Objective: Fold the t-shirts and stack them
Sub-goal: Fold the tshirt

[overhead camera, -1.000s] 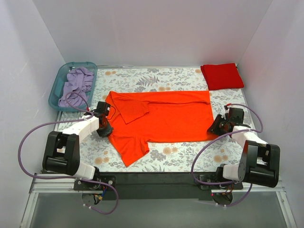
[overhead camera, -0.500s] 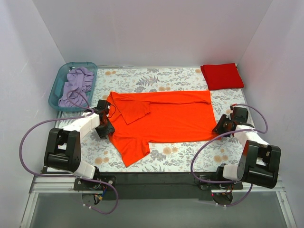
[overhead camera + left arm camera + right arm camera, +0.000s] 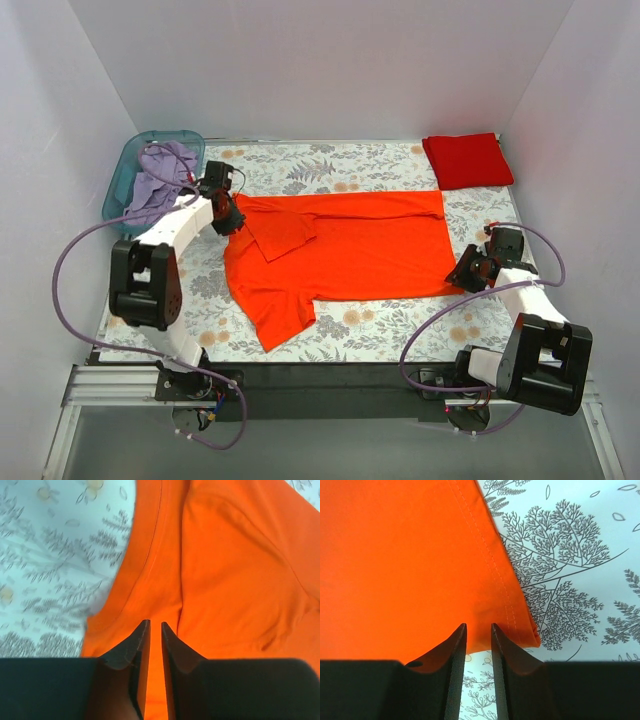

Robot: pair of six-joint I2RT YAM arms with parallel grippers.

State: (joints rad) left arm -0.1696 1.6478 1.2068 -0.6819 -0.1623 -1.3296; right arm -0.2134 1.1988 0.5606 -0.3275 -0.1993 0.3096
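Observation:
The bright orange t-shirt lies flat in the middle of the table, its far long edge folded over and one sleeve sticking out toward the near left. The deeper red t-shirt lies folded at the far right corner. My left gripper hovers over the orange shirt's far left corner by the collar. In the left wrist view its fingers stand a thin slit apart above the orange cloth, holding nothing. My right gripper is at the shirt's near right corner. In the right wrist view it is nearly closed and empty, its tips at the hem.
A teal basket holding lilac cloth stands at the far left, just behind my left arm. A floral cover spans the table. White walls close in the left, back and right sides.
My left gripper has moved from the shirt's left side away from me to its far left corner by the collar. My right gripper has shifted slightly right. The shirts lie as before.

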